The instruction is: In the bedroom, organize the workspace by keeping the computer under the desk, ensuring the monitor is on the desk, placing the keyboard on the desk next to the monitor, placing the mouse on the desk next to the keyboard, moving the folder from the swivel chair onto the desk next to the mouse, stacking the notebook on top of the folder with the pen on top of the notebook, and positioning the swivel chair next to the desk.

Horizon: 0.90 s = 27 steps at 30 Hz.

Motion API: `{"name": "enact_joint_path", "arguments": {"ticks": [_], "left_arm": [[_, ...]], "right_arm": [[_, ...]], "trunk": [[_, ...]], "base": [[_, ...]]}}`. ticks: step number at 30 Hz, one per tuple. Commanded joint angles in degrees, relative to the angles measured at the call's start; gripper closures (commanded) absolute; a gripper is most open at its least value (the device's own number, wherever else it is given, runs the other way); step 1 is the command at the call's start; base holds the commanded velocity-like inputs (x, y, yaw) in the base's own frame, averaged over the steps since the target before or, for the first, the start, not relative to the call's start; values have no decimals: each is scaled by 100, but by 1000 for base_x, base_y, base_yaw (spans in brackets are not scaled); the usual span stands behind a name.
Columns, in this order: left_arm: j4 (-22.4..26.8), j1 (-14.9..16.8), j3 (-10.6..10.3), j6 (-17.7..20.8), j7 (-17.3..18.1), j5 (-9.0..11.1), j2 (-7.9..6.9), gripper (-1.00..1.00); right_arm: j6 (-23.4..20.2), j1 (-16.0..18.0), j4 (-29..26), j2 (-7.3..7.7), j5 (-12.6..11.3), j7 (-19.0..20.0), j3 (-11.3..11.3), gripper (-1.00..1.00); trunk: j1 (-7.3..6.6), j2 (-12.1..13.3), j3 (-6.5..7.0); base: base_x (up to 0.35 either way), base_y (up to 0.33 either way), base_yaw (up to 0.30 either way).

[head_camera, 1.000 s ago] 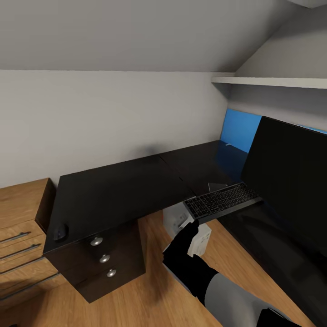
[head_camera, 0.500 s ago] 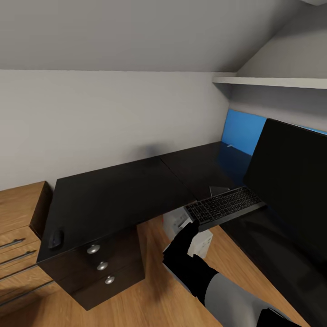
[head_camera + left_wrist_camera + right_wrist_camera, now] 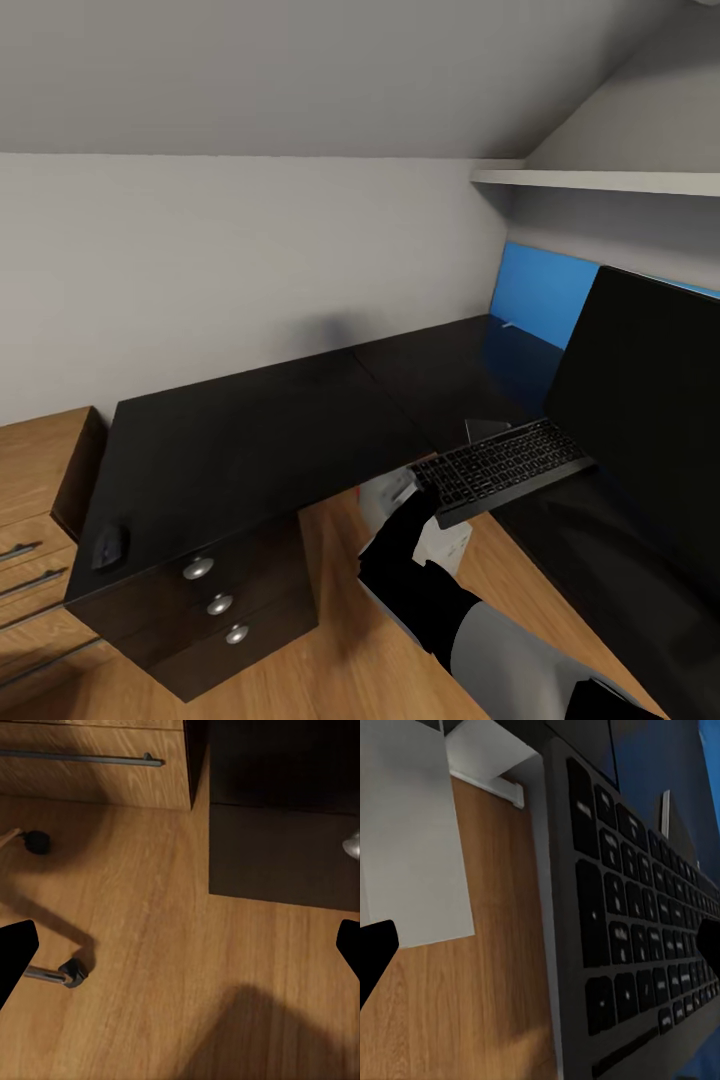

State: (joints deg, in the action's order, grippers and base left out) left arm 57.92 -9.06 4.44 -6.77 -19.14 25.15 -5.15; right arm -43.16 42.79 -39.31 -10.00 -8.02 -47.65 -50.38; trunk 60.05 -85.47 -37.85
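- The room had grey walls under a sloped ceiling, a white shelf [image 3: 600, 181] high on the right, and a wooden floor [image 3: 330, 670].
- The long black L-shaped counter [image 3: 250, 440] ran along the wall and turned at the corner, with a blue back panel [image 3: 535, 292] behind its right part.
- A light wooden dresser [image 3: 30, 520] stood against the counter's left end; its drawers were closed, so their contents could not be told.
- The monitor [image 3: 640, 420] stood on the right part of the counter, its screen dark.
- The counter's drawers [image 3: 215, 605], with three silver knobs, were closed.
- The computer [image 3: 425, 520], a pale box, sat on the floor under the counter, partly hidden by the arm.
- The keyboard [image 3: 500, 468] lay on the counter, its near left end jutting over the edge by the right gripper [image 3: 425, 500], its far end just in front of the monitor.
- The right fingers were spread wide by the keyboard's edge; the left fingers [image 3: 19, 952] were spread wide over bare floor.
- The mouse [image 3: 107, 546] lay on the counter's near left corner, well apart from the keyboard.
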Motion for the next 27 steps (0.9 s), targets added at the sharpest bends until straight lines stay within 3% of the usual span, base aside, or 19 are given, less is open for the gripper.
{"name": "enact_joint_path", "arguments": {"ticks": [1, 11, 27], "left_arm": [[6, -3, -11, -26, -15, 60, -3, -100], [8, 0, -13, -23, -12, 60, -3, -100], [9, -2, -13, -24, -11, 60, -3, -100]], "right_arm": [[-26, 10, 2, 0, -60, -53, -31, -100], [-18, 12, 158, 0, -60, -45, -25, -100], [-17, 21, 544, 0, -60, -43, -16, -100]], "trunk": [[1, -3, -4], [1, -3, -4], [1, -3, -4]], "base": [[26, 0, 0], [102, 0, 0], [10, 0, 0]]}}
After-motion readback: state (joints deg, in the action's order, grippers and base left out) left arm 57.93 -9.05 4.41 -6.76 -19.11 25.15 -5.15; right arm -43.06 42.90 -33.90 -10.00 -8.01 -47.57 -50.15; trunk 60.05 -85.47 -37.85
